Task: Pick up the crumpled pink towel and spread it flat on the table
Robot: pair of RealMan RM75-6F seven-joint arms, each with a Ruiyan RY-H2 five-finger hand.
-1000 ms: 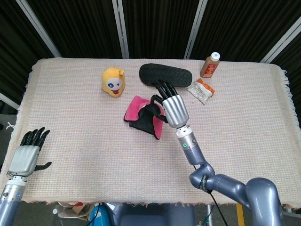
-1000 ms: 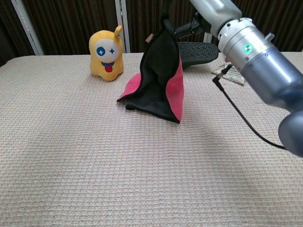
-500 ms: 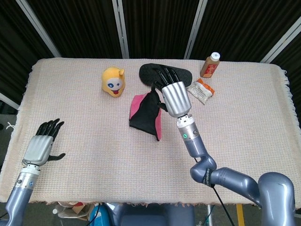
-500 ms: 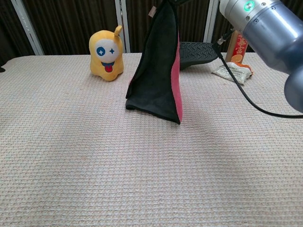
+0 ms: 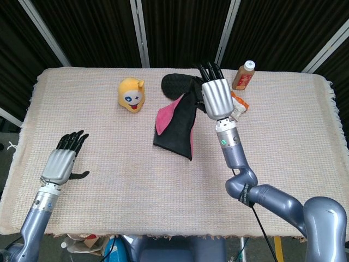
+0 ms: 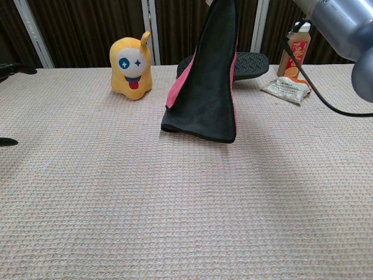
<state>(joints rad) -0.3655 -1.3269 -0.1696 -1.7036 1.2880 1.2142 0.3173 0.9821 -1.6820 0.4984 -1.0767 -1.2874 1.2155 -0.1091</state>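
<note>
The towel (image 5: 177,125) is pink on one side and black on the other. It hangs in a long fold from my right hand (image 5: 217,98), which grips its top edge high above the table's middle. In the chest view the towel (image 6: 208,81) hangs with its black side facing me and its lower edge just above the table; the hand itself is above the frame. My left hand (image 5: 61,162) hovers open near the table's front left, fingers apart, holding nothing. Only its dark fingertips (image 6: 8,141) show at the left edge of the chest view.
A yellow plush toy (image 5: 131,94) stands left of the towel. Behind the towel lies a black shoe sole (image 5: 175,83). A snack packet (image 5: 238,107) and a brown bottle (image 5: 244,75) sit at the back right. The woven cloth-covered table (image 5: 120,180) stretches wide in front.
My right hand rose and moved right, lifting the towel until it hangs off the table. My left hand moved forward and to the right over the table's left side.
</note>
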